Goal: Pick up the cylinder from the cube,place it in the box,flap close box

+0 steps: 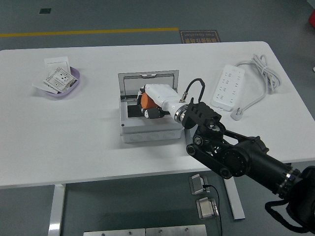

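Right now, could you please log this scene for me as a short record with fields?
right hand: white five-fingered hand, shut on the orange cylinder
cylinder position: held over the box opening, not yet released
box: grey plastic box, dark inside
lid: hinged flap open, standing up at the far side
left hand: not in view
far left: purple dish holding white packets
far right: white power strip with coiled cable
support: white table
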You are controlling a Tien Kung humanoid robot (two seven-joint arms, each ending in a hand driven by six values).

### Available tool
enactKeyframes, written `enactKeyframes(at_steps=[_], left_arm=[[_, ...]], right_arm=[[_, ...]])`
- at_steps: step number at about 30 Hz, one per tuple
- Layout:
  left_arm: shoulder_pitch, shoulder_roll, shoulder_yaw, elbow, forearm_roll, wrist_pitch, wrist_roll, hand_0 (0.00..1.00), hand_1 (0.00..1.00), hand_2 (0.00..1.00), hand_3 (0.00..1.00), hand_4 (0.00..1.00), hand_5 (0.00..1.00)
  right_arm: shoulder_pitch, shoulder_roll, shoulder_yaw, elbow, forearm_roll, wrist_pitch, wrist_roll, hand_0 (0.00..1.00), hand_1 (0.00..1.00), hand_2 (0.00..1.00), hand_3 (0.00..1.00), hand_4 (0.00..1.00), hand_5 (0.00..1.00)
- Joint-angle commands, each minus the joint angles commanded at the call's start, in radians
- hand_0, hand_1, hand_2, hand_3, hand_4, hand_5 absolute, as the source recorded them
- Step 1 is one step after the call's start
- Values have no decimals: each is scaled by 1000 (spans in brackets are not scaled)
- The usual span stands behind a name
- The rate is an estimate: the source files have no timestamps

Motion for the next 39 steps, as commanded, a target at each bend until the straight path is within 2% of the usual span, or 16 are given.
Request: enactKeyframes(at_steps=[9,11,16,17,22,23,28,29,34,35,39], left_arm=[[-1,1,2,0,1,-2,1,645,694,667,678,773,516],[0,1,2,0,2,-2,1,644,694,667,678,773,516],[0,0,0,0,7,-3,2,644,694,667,678,773,516],[0,0,0,0,7,-3,2,644,694,667,678,774,516],[-1,0,4,0,4,-4,1,644,694,667,678,774,516],[-1,-1,5,0,4,-4,1,645,694,667,678,773,514],[-1,-2,9,0,1,-5,1,645,694,667,678,773,514],[-1,-2,9,0,1,-6,1,644,694,667,678,774,514],[-2,-4,10,0,1,-6,0,644,694,667,678,774,514],[-2,-4,9,0,2,-6,0,644,694,667,678,775,514],[-3,-5,11,0,1,-7,0,644,694,667,678,775,514]], right_arm=[[43,15,-28,-73,15,13,0,97,179,348,398,163,2],[46,16,-23,-78,14,16,4,99,182,355,428,183,2],[47,16,-12,-82,15,20,18,99,182,355,428,183,2],[47,15,-11,-82,17,20,21,104,186,374,505,246,2],[43,12,-8,-82,24,16,33,104,186,374,505,246,2],[42,12,-7,-81,25,14,35,120,241,461,652,688,419],[31,8,0,-70,31,0,47,120,241,461,652,688,419],[28,7,1,-68,33,-4,52,251,370,582,718,885,566],[18,4,3,-69,42,-17,66,251,370,582,718,885,566],[17,4,4,-70,44,-20,69,307,406,589,721,927,593],[12,3,6,-76,52,-28,81,307,406,589,721,927,593]])
